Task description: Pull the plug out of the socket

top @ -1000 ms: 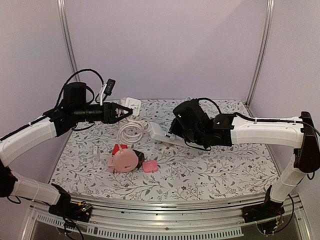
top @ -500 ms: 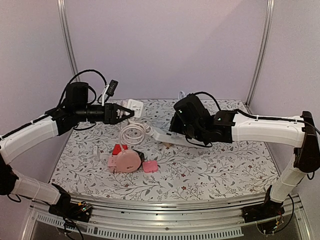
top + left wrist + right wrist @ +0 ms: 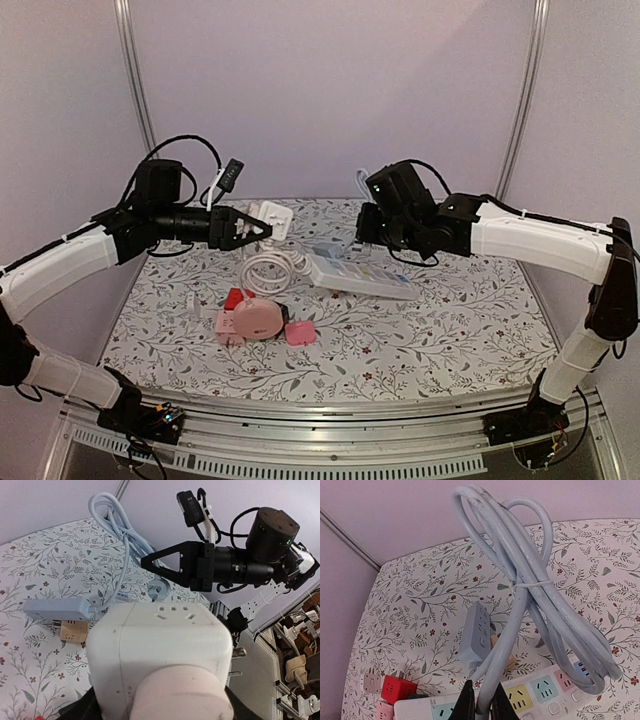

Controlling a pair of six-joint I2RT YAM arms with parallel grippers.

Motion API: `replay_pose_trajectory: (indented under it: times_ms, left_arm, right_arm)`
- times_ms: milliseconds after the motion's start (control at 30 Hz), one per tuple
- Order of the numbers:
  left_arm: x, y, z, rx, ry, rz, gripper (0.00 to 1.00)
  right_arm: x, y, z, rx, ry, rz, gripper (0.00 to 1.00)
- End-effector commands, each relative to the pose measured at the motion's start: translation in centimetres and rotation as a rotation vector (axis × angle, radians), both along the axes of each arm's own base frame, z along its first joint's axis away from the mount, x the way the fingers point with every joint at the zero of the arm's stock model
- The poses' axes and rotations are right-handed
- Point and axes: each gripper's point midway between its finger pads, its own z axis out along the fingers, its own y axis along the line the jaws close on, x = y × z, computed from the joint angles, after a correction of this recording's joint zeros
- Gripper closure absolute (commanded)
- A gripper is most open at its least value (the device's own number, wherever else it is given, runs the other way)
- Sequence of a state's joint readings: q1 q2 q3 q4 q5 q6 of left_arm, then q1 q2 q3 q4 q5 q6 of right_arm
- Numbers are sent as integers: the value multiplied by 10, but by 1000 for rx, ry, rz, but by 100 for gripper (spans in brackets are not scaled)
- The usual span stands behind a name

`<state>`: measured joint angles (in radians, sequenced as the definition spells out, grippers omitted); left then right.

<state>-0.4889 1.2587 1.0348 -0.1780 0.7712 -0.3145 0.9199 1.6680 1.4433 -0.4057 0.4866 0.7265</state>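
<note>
My left gripper is shut on a white cube socket and holds it above the table's back left. That socket fills the lower half of the left wrist view, with its slots facing up. My right gripper is shut on a pale blue cable, just behind the plug. The plug hangs in the air under the right gripper's black fingers, apart from the cube socket. The bundled cable loops up above the fingers. In the right wrist view the plug is hidden below the fingers.
On the floral table lie a white power strip with coloured outlets, a coil of white cable, a pink round object and a red cube. A pale blue power strip rests by a wooden block.
My right arm has risen and swung back to the right, taking the cable bundle with it. My left gripper has edged right with the cube socket.
</note>
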Motion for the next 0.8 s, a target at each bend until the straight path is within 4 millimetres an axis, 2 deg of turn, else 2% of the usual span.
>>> replay_pose_trajectory:
  times_ms: [0,100,233,500,767]
  left_arm:
    - [-10,-8,48,-101,-118,-72,95]
    - [-13,-9,51,-115,-115,-87,95]
    - [-17,-10,54,-127,-114,-110,95]
    - [-22,-11,58,-145,-111,-146,95]
    - [-10,-6,54,-129,-109,-74,95]
  right_arm:
    - [16,-16,1,-35,-10,-26,100]
    - [27,-29,-16,-48,27,-50,100]
    - [38,-37,-37,-78,77,-15,100]
    - [54,-50,-85,-275,121,85,100]
    - [65,-69,-128,-304,206,67,100]
